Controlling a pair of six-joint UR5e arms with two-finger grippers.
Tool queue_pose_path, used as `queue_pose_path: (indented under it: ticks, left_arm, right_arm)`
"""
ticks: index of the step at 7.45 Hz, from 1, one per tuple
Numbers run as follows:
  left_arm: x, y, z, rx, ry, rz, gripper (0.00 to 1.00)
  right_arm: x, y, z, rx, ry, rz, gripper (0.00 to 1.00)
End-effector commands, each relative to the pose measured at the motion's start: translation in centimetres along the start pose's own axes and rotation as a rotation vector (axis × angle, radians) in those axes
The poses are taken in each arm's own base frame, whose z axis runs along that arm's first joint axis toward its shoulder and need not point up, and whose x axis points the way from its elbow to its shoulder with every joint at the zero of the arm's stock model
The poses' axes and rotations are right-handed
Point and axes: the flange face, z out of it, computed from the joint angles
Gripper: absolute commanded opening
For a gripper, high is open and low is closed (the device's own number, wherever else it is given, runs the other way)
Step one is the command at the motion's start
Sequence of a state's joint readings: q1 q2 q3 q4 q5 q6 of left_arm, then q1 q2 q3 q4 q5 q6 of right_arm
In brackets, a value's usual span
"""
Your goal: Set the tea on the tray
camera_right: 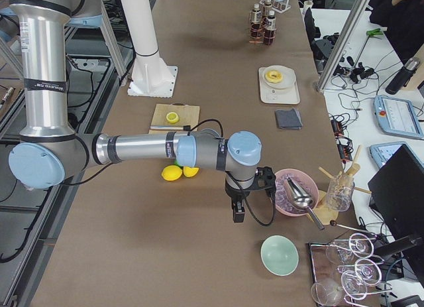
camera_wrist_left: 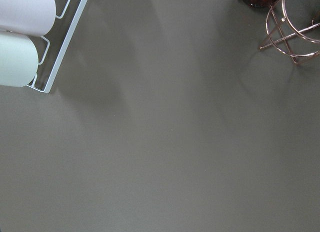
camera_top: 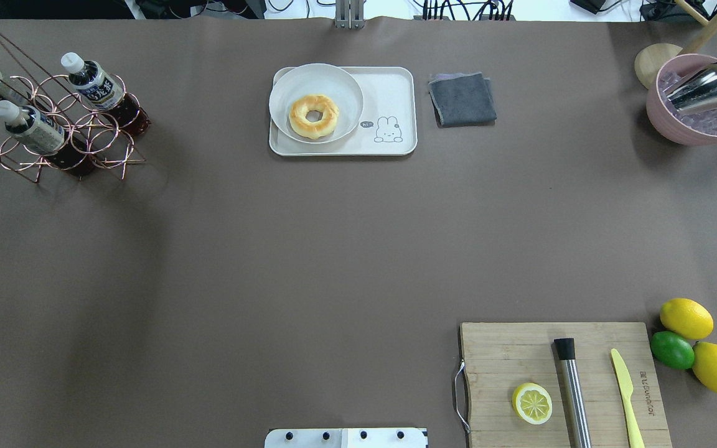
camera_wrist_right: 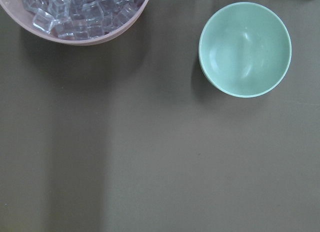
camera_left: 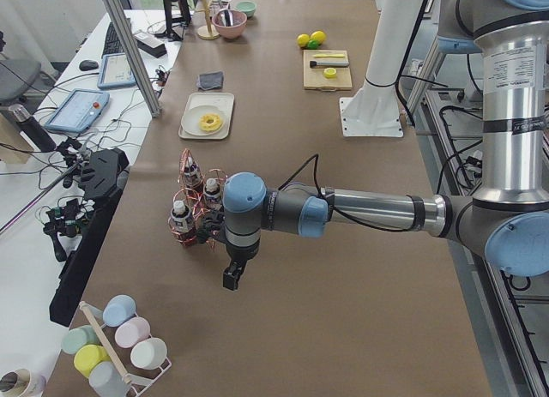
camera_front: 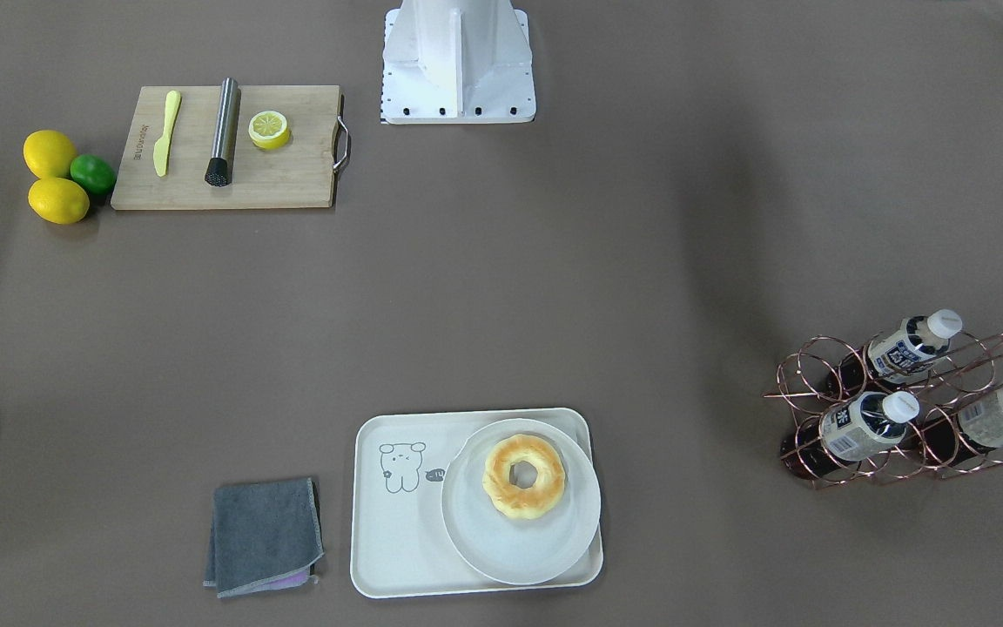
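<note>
Three tea bottles (camera_front: 911,344) (camera_front: 867,424) (camera_front: 1002,414) stand upright in a copper wire rack (camera_top: 60,149) at the table's far left in the overhead view. The cream tray (camera_front: 397,522) with the rabbit drawing lies apart from them, also in the overhead view (camera_top: 389,93). A round white plate (camera_front: 501,549) with a doughnut (camera_front: 523,476) fills its other half. My left gripper (camera_left: 232,277) hangs beside the rack, short of the bottles; I cannot tell whether it is open. My right gripper (camera_right: 237,214) hangs near a pink ice bowl (camera_right: 291,194); I cannot tell its state.
A folded grey cloth (camera_front: 265,537) lies beside the tray. A wooden board (camera_front: 232,148) holds a lemon half, a metal muddler and a yellow knife, with lemons and a lime (camera_front: 62,174) next to it. A green bowl (camera_wrist_right: 245,49) and a rack of pastel cups (camera_wrist_left: 22,41) sit at the table's ends.
</note>
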State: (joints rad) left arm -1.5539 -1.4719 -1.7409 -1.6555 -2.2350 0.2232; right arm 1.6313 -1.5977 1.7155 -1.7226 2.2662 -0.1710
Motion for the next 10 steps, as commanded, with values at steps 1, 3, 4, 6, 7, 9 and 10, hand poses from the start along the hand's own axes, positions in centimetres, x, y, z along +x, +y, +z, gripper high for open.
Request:
queue_pose_path:
  ticks: [1,3,4,6,7,9,10]
  left_arm:
    - [-0.1,-0.1,0.0,0.001,-0.001,0.006,0.98]
    - [0.2,-0.3,-0.4,0.011,-0.001,0.014,0.98]
    - [0.4,-0.9,-0.8,0.026,-0.005,0.027,0.98]
    - [2.8,-1.6,-3.6,0.079,-0.024,0.068,0.98]
    - [2.6,-1.9,-3.1,0.067,-0.011,0.050,0.98]
    - [3.8,-3.3,-4.5,0.058,0.066,-0.090,0.98]
    - [5.8,-4.1,-6.2,0.080,0.117,-0.145,0.98]
  right_arm:
    - [-0.1,0.0,-0.1,0.003,-0.004,0.006,1.00]
    - [-0.3,0.0,-0.3,0.007,-0.005,0.003,1.00]
    - [-0.4,-0.1,-0.4,0.011,-0.004,0.000,1.00]
    - [-0.6,-0.5,-0.7,0.015,-0.003,-0.004,1.00]
    - [-0.6,-0.5,-0.5,0.011,-0.004,-0.003,1.00]
    - [-0.5,-0.2,-0.3,0.007,-0.009,0.001,1.00]
    - [-0.4,-0.3,-0.3,0.007,-0.005,0.001,1.00]
